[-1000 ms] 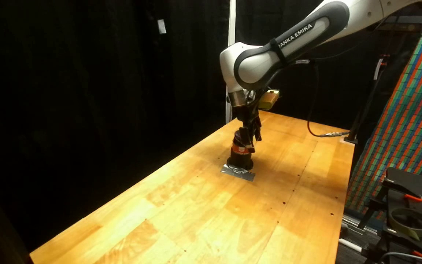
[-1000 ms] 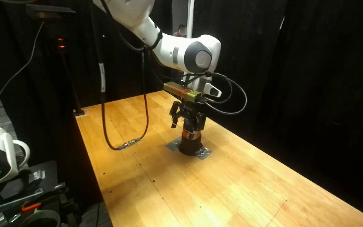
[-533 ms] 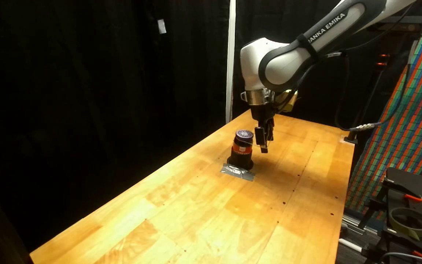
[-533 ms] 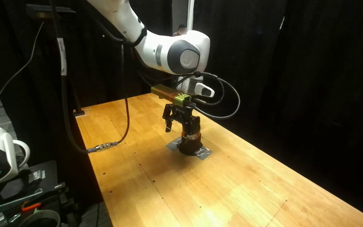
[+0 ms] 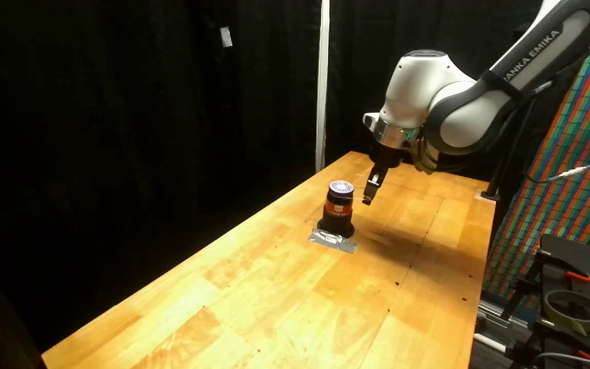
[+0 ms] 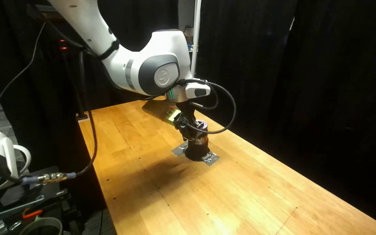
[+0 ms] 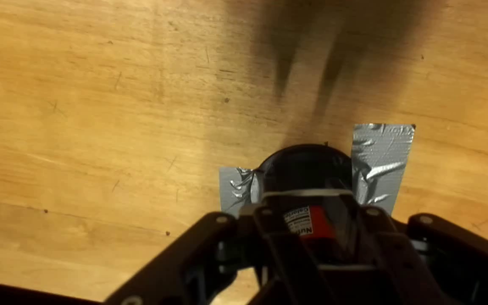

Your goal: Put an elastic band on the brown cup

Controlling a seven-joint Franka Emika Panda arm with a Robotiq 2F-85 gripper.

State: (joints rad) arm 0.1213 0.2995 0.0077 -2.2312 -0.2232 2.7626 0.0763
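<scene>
The brown cup, dark with an orange-red label round its middle and a purple patterned top, stands upright on the table in both exterior views. My gripper hangs tilted just beside its upper part, apart from it. Pale elastic band runs thinly between cup and fingertips. In the wrist view the gripper has its fingers apart, the red label showing between them; one strand of the elastic band spans the fingertips and another crosses between the fingers. How the band lies behind the cup is hidden.
Silver tape holds the cup's base to the wooden table. A thick cable loops down from the arm at the table's side. Beyond the table edge, a dark side table bears a tape roll.
My gripper has drawn back from over the cup to its side and tilted, uncovering the purple top. Its fingers have come closer together. The cup has not moved.
</scene>
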